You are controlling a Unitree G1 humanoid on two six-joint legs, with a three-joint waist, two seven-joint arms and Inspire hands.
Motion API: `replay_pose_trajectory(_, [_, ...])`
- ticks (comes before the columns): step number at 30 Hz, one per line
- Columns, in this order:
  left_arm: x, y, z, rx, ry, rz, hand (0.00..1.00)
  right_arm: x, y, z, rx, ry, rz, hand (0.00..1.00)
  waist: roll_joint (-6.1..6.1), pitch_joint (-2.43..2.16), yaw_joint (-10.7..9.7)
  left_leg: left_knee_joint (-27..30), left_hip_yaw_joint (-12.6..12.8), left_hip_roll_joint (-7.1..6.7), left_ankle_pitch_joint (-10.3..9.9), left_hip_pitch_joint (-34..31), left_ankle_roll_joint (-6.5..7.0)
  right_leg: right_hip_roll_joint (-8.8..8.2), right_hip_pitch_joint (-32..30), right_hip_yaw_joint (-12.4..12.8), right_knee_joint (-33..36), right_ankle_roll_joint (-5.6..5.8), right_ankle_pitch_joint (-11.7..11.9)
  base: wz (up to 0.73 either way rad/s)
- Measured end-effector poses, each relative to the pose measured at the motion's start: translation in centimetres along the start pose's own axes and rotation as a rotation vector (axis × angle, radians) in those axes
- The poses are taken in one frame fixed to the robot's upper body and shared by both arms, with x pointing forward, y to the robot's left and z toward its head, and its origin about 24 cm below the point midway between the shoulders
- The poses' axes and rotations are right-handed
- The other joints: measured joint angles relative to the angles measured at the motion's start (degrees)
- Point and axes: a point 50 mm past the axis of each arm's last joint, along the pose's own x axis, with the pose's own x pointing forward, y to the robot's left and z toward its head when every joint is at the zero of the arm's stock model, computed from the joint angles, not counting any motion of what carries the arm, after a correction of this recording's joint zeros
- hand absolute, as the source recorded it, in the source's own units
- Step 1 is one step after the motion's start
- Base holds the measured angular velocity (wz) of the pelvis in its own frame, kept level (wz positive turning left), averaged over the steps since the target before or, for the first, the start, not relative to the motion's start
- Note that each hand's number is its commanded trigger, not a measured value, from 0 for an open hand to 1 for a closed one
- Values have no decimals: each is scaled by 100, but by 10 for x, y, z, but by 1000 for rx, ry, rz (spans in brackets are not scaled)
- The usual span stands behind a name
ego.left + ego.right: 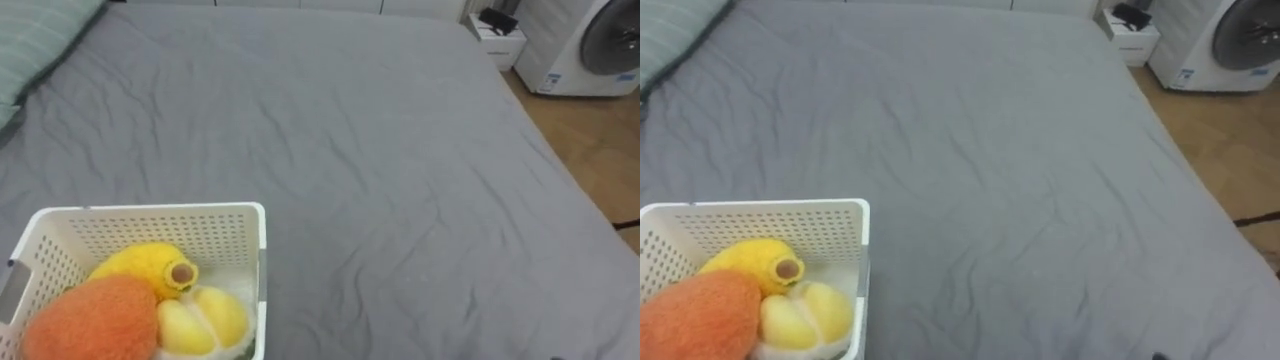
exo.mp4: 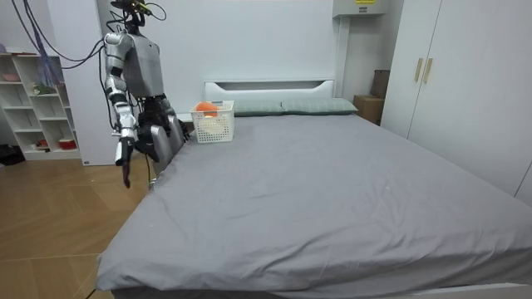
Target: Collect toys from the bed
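Note:
A white perforated basket [image 1: 150, 211] stands on the grey bed [image 1: 380, 150], at the lower left of the eye views. It holds an orange fuzzy plush [image 1: 90, 322], a yellow plush with a brown tip [image 1: 140, 266] and a pale yellow segmented plush [image 1: 200, 320]. In the room view the basket [image 2: 213, 124] sits near the headboard, and the robot stands upright at the bed's side on the room view's left, close to the basket. Its right hand [image 2: 125, 159] hangs down beside its body, away from the basket.
A striped green pillow [image 1: 40, 40] lies at the bed's head, far left. Past the bed's foot are wooden floor [image 1: 600, 150], a white appliance with a round door [image 1: 590, 45] and a small white stand [image 1: 498, 42]. Shelves [image 2: 33, 100] stand behind the robot.

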Motion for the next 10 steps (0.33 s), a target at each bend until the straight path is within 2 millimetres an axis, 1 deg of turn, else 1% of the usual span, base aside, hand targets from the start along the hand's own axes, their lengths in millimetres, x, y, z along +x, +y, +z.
replay_pose_trajectory(1, [0, 2, -4, 34, 10, 13, 0, 0, -15, -21, -42, 84, -40, 0, 29, 1, 0, -1, -1, -7, -30, 37, -28, -5, 29, 12, 14, -1, -42, 0])
replay_pose_trajectory(2, [-1, 3, -6, 44, 17, 20, 0, -1, -22, -30, -70, 119, -57, 0, 41, -4, -7, 1, -1, -10, -34, 61, -29, -8, 48, 4, 21, 0, -62, 0])
replay_pose_trajectory(3, [-1, 8, -12, 65, 30, 39, 0, -3, -33, -46, -153, 179, -66, 0, 44, -9, -7, 9, 0, -15, -40, 94, -33, -21, 55, -9, 22, -3, -115, 0])
replay_pose_trajectory(4, [-1, 9, -12, 73, 32, 52, 0, -5, -37, -52, -212, 203, -62, 0, 43, -10, -7, 10, 0, -16, -40, 111, -35, -28, 65, -25, 23, -7, -135, 0])
replay_pose_trajectory(5, [-1, 11, -13, 93, 32, 71, 0, -7, -42, -62, -326, 239, -42, 0, 65, 3, 7, 10, 7, -12, -39, 145, -38, -30, 73, -42, 29, -10, -146, -5])
replay_pose_trajectory(6, [-2, 12, -14, 122, 38, 83, 0, -9, -42, -69, -464, 263, -8, 0, 63, 2, 52, 8, 23, -7, -32, 157, -35, -27, 72, -38, 30, -11, -142, -7])
replay_pose_trajectory(7, [-2, 12, -15, 152, 43, 87, 0, -10, -38, -73, -591, 271, 41, 0, 58, -3, 98, 8, 30, -7, -21, 170, -18, -25, 76, -30, 29, -18, -128, -5])
replay_pose_trajectory(8, [-2, 12, -15, 163, 45, 91, 0, -11, -36, -74, -640, 272, 61, 0, 54, -7, 116, 9, 30, -7, -19, 183, -14, -25, 88, -32, 28, -19, -125, 0])
replay_pose_trajectory(10, [-2, 12, -19, 195, 71, 115, 0, -11, -21, -74, -790, 275, 131, 0, 47, -7, 217, -5, 17, -12, -25, 257, -15, -24, 184, -32, 16, -17, -125, 0])
